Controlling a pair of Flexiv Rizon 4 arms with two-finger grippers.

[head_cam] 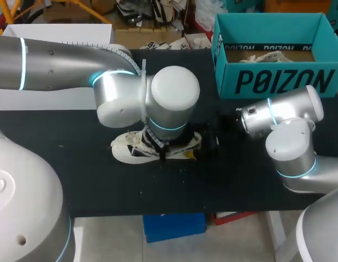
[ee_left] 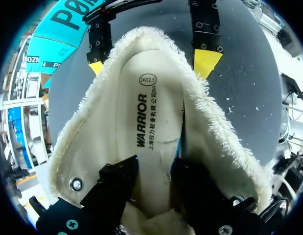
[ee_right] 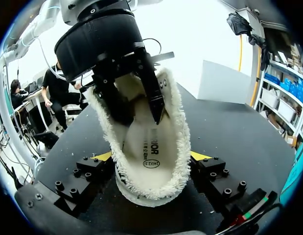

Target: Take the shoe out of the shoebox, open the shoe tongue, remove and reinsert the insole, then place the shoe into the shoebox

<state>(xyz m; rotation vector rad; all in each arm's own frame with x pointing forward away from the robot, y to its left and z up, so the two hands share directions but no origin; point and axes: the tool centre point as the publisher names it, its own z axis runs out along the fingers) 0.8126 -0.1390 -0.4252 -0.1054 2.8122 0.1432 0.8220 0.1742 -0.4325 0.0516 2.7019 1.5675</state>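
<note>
Right fingers point(ee_right: 152, 156) clamped on shoe point(ee_right: 156, 191): hold steady. Left fingers point(ee_left: 153, 164) astride insole point(ee_left: 151, 98), grip cannot tell; move insole slowly, straight along shoe.

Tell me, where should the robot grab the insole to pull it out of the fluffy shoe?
Probably the middle of the insole, coming down through the open top of the shoe: it lies flat, with fluffy walls on both sides.
</note>
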